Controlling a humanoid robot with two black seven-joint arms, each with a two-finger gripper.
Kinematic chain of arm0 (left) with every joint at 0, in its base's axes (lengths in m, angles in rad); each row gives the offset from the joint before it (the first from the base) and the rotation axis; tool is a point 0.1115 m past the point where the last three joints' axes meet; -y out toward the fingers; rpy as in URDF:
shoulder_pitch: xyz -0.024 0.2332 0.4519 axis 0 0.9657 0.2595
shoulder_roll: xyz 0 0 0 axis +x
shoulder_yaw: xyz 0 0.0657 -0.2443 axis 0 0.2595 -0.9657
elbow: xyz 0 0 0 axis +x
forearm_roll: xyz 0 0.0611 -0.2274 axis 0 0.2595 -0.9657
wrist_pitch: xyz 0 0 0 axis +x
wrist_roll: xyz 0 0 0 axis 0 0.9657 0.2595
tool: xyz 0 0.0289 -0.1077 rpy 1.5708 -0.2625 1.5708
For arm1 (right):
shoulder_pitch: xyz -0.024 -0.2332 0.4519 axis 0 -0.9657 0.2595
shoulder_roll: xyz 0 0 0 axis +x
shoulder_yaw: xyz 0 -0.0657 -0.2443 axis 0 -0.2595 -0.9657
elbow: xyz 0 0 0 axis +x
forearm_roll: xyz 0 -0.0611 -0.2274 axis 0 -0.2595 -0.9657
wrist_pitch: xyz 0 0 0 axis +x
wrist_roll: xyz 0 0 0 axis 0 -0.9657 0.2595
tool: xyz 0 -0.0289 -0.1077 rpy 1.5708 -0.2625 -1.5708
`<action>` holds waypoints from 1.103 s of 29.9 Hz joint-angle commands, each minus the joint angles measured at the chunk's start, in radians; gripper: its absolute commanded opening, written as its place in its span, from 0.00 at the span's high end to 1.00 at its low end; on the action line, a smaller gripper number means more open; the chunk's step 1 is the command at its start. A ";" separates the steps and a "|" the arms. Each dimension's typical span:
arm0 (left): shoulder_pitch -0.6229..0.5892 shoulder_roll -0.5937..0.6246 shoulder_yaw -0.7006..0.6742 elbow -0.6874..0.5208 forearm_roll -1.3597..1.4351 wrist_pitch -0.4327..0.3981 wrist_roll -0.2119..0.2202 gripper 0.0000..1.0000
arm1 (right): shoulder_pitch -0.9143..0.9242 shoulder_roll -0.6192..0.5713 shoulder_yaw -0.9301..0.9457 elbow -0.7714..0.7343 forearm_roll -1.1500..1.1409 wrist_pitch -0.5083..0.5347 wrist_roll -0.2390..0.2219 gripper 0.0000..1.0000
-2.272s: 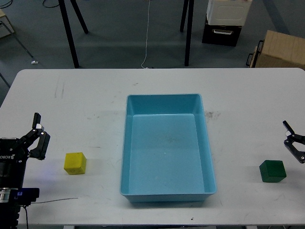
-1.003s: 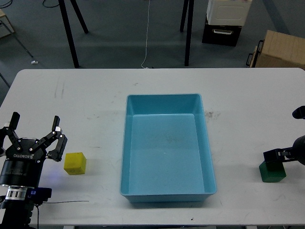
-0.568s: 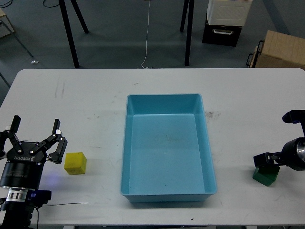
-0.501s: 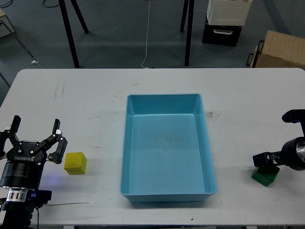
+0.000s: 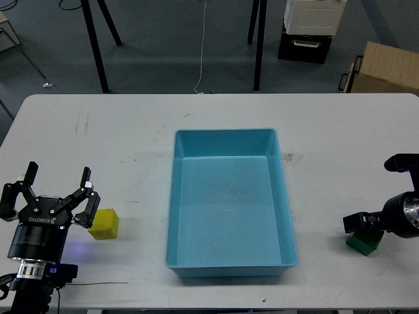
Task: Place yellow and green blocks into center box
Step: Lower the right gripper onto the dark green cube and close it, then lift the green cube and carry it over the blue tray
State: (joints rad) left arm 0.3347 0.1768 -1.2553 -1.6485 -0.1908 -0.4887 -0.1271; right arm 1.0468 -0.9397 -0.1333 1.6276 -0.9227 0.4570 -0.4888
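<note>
The blue center box (image 5: 175, 196) stands open in the middle of the white table. The yellow block (image 5: 106, 224) lies left of the box. My left gripper (image 5: 57, 176) is open, its fingers spread, just left of the yellow block and partly overlapping its left edge. The green block (image 5: 365, 243) is at the right, tilted, near the table's front edge. My right gripper (image 5: 358, 224) is closed on the top of the green block; its fingers look dark and small.
The white table (image 5: 131, 131) ends close behind both arms at the front. On the floor beyond it are tripod legs (image 5: 98, 46), a black and white crate (image 5: 308, 29) and a cardboard box (image 5: 386, 69).
My right gripper came down on the green block and drew it left, tilting it. My left gripper moved right toward the yellow block and lowered slightly.
</note>
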 commanded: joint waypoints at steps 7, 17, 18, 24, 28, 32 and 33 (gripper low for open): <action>0.000 0.000 0.005 0.013 0.001 0.000 0.000 0.00 | -0.030 0.021 0.001 0.000 0.005 -0.047 0.000 0.03; -0.005 -0.007 0.007 0.041 0.001 0.000 0.000 0.00 | -0.036 0.030 0.000 0.000 0.008 -0.049 0.000 0.76; -0.005 -0.007 0.007 0.042 0.001 0.000 0.000 0.00 | -0.036 0.030 0.001 0.001 0.011 -0.049 0.000 0.78; -0.006 -0.008 0.007 0.042 0.001 0.000 0.000 0.00 | -0.036 0.030 0.008 0.003 0.013 -0.049 0.000 0.97; -0.006 -0.008 0.007 0.044 0.001 0.000 0.000 0.00 | -0.036 0.027 0.029 0.006 0.016 -0.049 0.000 1.00; -0.006 -0.008 0.007 0.044 0.001 0.000 0.000 0.00 | -0.027 0.021 0.086 0.023 0.033 -0.057 0.000 1.00; -0.006 -0.008 0.007 0.044 -0.001 0.000 0.000 0.00 | -0.019 0.018 0.116 0.032 0.065 -0.052 0.000 1.00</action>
State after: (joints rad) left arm 0.3282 0.1687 -1.2486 -1.6045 -0.1905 -0.4887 -0.1275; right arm 1.0123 -0.9155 -0.0765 1.6409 -0.9011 0.4029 -0.4886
